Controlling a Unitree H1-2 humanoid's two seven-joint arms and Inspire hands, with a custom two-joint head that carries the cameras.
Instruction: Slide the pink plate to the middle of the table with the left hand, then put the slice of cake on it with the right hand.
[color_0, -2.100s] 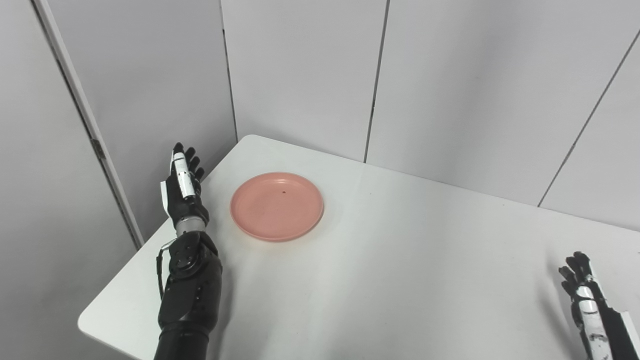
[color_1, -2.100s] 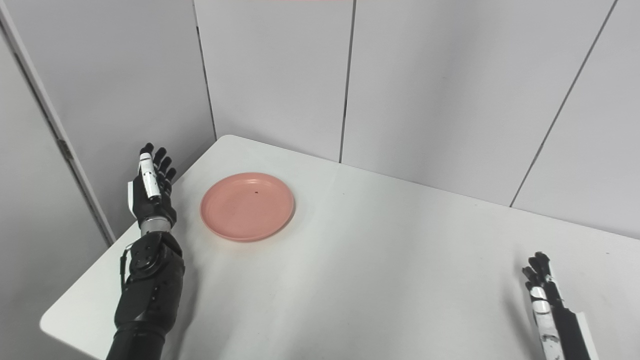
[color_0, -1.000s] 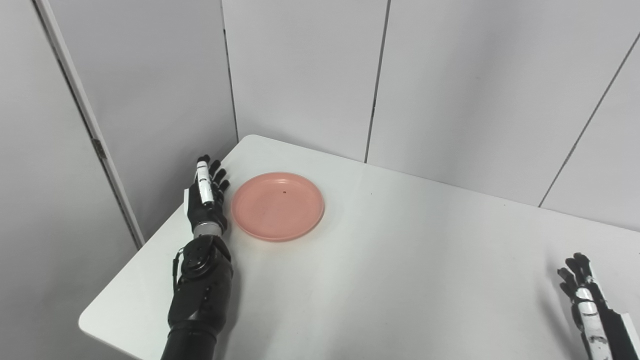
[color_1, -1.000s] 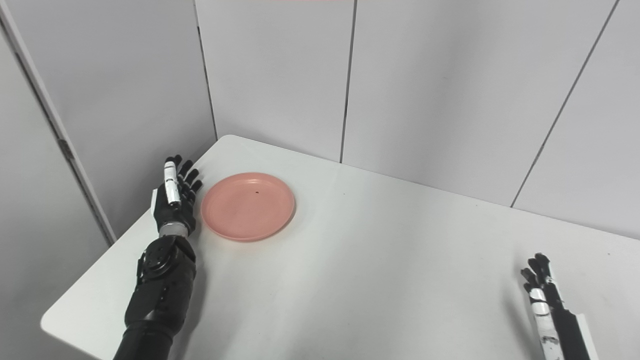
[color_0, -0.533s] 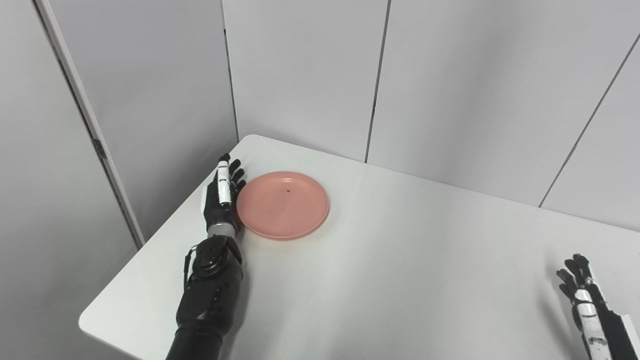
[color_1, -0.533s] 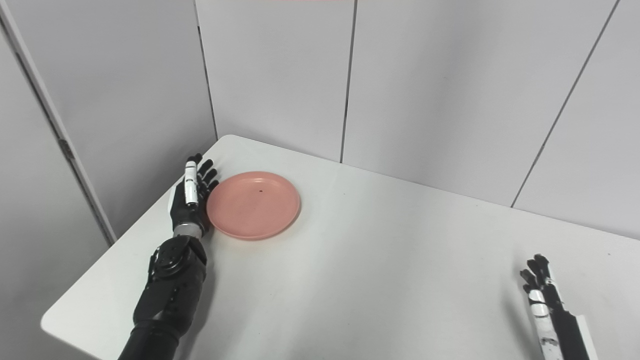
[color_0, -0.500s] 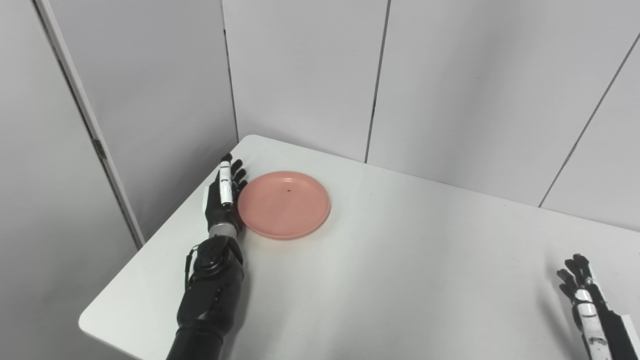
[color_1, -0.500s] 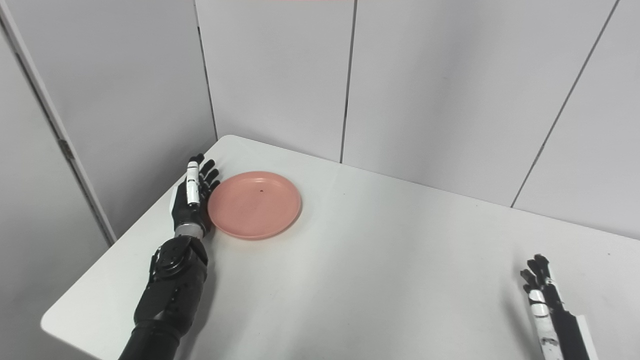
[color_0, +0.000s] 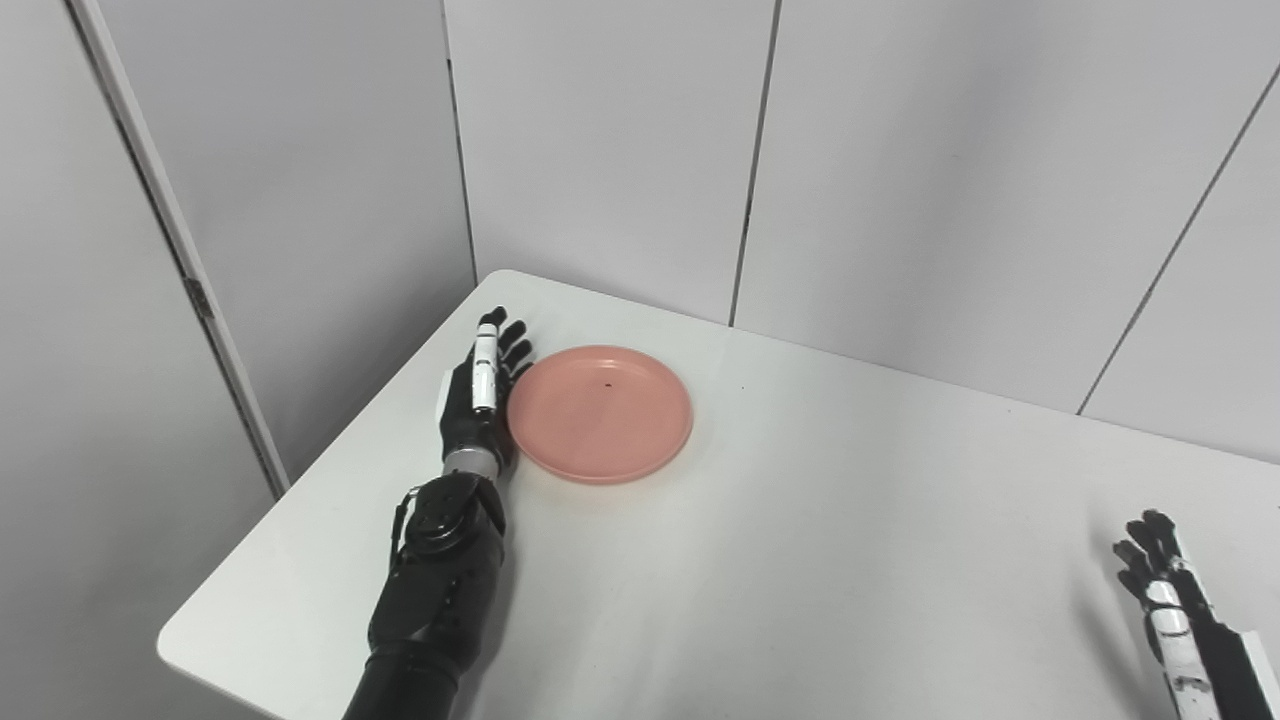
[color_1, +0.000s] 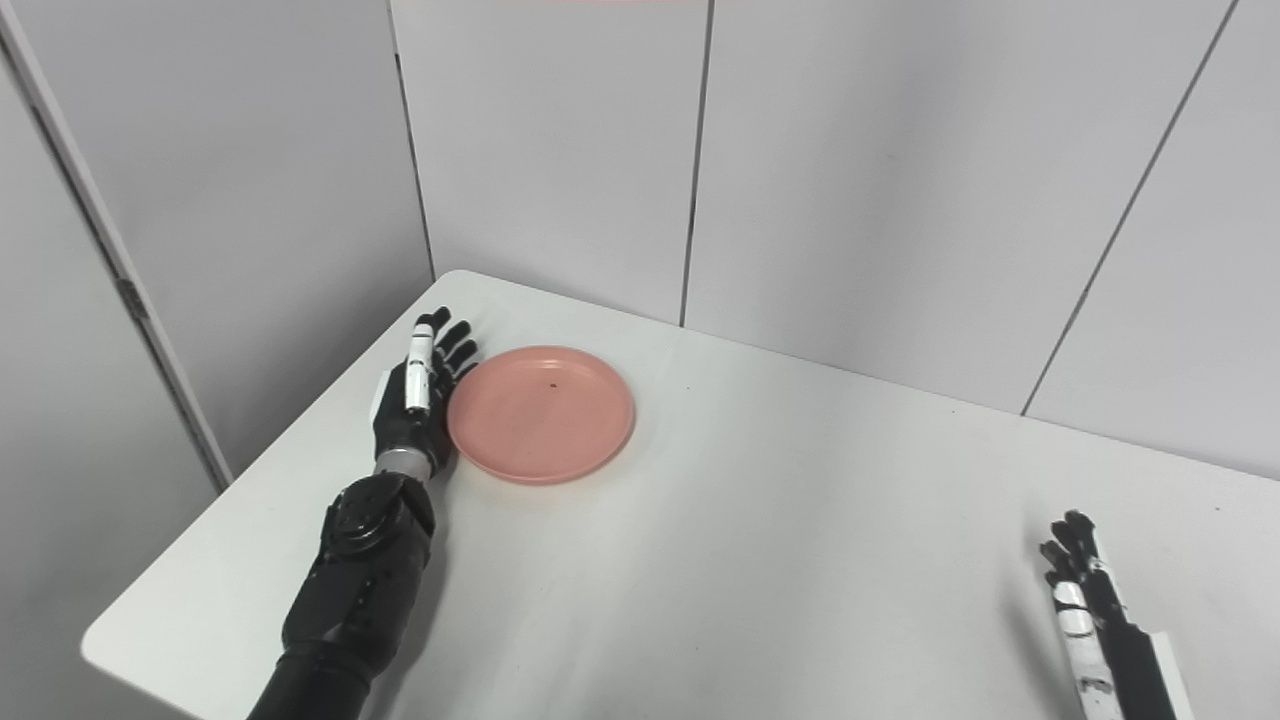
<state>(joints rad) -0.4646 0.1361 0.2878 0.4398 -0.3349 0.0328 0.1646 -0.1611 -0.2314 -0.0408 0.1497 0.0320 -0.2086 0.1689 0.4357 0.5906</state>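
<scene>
Fingers (color_0: 487, 345) of the left hand (color_0: 475, 405) are straight and spread against the plate (color_0: 600, 413), which sits left of the desk (color_0: 800, 560) middle; no cake visible.

We see bare desk (color_0: 800, 560) from the plate (color_0: 600, 412) at centre left to the right hand (color_0: 1165, 600) at lower right; walls (color_0: 900, 180) close the upper frame.

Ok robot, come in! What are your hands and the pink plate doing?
Left hand open, flat against the plate's left edge. Right hand open, holding nothing, near right. No cake in view. Nothing blocking the table middle.
</scene>
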